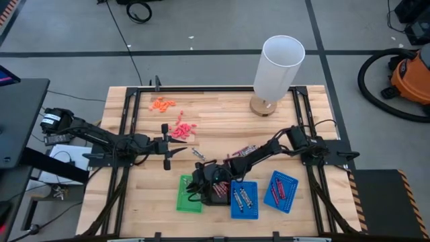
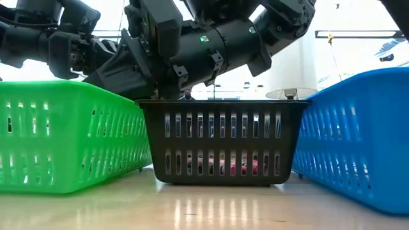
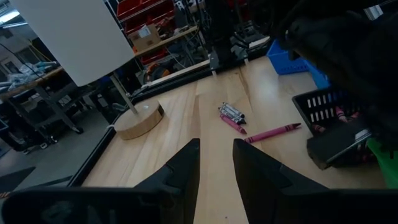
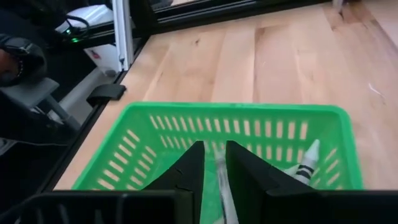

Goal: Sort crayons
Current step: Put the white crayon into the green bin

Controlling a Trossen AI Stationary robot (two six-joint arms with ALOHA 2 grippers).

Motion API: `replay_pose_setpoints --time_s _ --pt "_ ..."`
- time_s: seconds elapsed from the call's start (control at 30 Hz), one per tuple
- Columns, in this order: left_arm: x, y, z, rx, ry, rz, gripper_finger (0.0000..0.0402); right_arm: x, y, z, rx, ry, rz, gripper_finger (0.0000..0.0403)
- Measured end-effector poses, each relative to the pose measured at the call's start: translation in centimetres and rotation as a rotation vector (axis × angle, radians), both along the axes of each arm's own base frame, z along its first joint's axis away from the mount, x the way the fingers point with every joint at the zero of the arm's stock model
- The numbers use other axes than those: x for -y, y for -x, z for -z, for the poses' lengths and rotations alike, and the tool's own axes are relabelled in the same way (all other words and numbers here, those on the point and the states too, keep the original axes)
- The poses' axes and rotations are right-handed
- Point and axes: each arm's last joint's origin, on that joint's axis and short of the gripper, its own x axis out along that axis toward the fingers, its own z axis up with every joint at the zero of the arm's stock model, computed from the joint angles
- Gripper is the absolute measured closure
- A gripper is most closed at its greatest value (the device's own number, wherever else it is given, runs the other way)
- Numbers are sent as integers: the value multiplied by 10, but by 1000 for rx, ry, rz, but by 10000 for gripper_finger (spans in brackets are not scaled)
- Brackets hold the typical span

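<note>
The right gripper [image 4: 214, 163] hangs over the green tray [image 4: 186, 115], its fingers just a little apart with nothing held between them, above the crayons already lying in there. The left gripper [image 3: 216, 163] waits over bare wood with its fingers apart and nothing in them. More loose crayons [image 3: 249, 124] lie on the table [image 3: 180, 118] ahead of it, well apart from both grippers.
</note>
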Motion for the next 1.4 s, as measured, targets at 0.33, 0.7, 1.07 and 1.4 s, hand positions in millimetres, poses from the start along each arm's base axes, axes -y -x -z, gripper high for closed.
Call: replay_pose_setpoints --time_s 0.33,0.7,1.07,1.4 --pt "0 0 1 -12 -2 0 297 22 5 -24 -53 141 182 325" --pt "0 0 2 -21 -3 0 297 65 5 -15 -185 188 420 325" --pt "0 0 2 -21 -4 0 297 98 7 -10 -378 85 498 299" --pt "0 0 2 -23 -6 0 297 105 3 -16 -426 190 535 277"
